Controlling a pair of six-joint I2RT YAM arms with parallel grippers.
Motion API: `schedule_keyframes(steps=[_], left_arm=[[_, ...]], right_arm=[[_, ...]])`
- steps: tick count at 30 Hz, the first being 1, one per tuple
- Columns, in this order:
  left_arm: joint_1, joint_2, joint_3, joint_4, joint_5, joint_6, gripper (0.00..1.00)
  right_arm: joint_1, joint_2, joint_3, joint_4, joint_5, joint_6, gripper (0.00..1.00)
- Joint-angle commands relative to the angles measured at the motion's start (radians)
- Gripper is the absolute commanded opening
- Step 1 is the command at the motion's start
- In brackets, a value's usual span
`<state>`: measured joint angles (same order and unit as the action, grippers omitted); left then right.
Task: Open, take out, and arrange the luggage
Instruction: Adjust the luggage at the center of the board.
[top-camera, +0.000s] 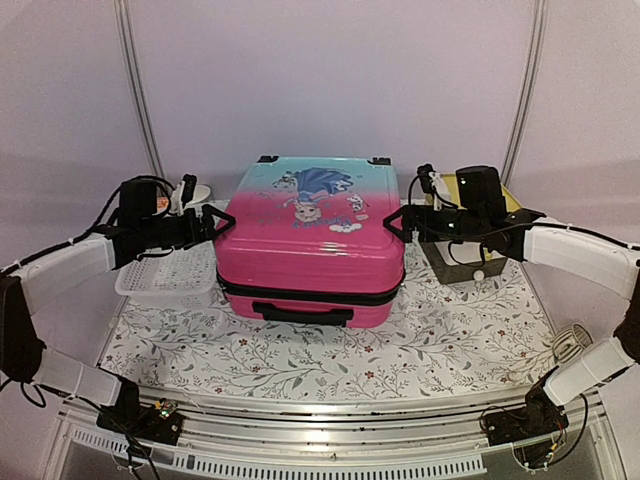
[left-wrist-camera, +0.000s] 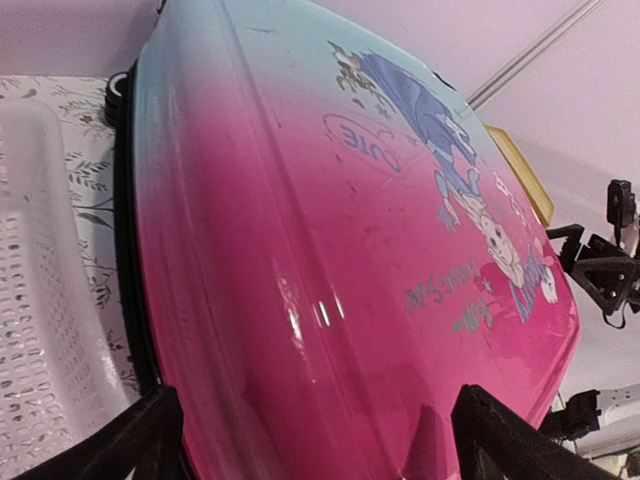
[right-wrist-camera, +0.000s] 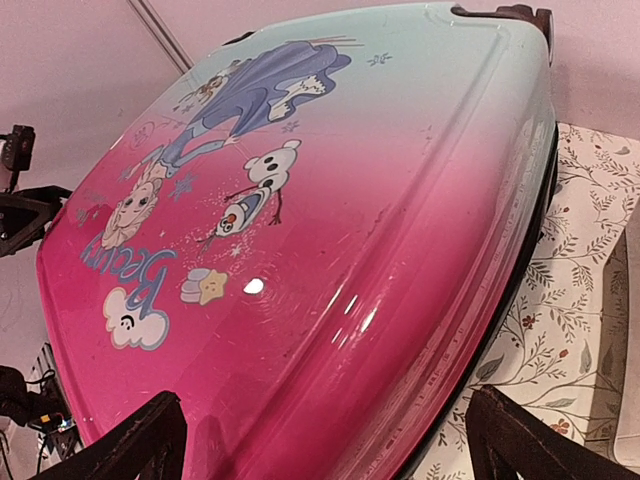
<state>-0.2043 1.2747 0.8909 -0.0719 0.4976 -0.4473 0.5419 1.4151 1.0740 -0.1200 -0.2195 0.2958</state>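
Right, the luggage (top-camera: 305, 240) lies flat and shut in the middle of the floral mat (top-camera: 300, 365). Print side is up, handle (top-camera: 302, 314) on its near edge, wheels (top-camera: 268, 159) on its far edge. The black zipper band (top-camera: 300, 292) runs unbroken along the near side. I can't spot the pull in any view.

Left of the case: a white perforated basket (top-camera: 165, 275) sits just beside its left wall. Your left gripper (top-camera: 220, 224) hangs above the basket with jaws wide and nothing held, tips just off the case's left shoulder. In the left wrist view both fingers (left-wrist-camera: 130, 440) frame the shell, but I can't confirm contact.

Right of the case: your right gripper (top-camera: 392, 222) mirrors it, jaws wide and empty, tips just off the right shoulder. Behind it stands the yellow-topped drawer box (top-camera: 465, 265), close to the case's right side.

My read: you're on the opening step, with nothing unzipped yet. To do it well:
- Locate the pull before committing. It's likely on a side the cameras don't show.
- The shell is glossy and domed, so pads will probably slip on it. Steady the case by the handle or the seam instead.
- One arm holds, the other runs the zipper. Pull along the band, not upward.
- I can't tell which side the hinge is on, so lift the lid slowly and see which edge frees.
- The basket looks light. Keep the left arm off it.
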Motion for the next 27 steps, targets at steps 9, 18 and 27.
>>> schedule_keyframes(steps=[9, 18, 27], left_arm=[[-0.078, 0.080, -0.011, 0.121, 0.254, -0.075, 0.93], [-0.264, 0.056, -0.034, 0.149, 0.202, -0.094, 0.92], [-0.450, 0.056, -0.066, 0.254, 0.111, -0.194, 0.92]], right_arm=[[-0.005, -0.035, 0.051, -0.027, -0.001, -0.010, 0.99], [-0.005, -0.070, 0.117, -0.128, 0.095, -0.078, 1.00], [0.004, -0.084, 0.127, -0.170, 0.113, -0.109, 0.96]])
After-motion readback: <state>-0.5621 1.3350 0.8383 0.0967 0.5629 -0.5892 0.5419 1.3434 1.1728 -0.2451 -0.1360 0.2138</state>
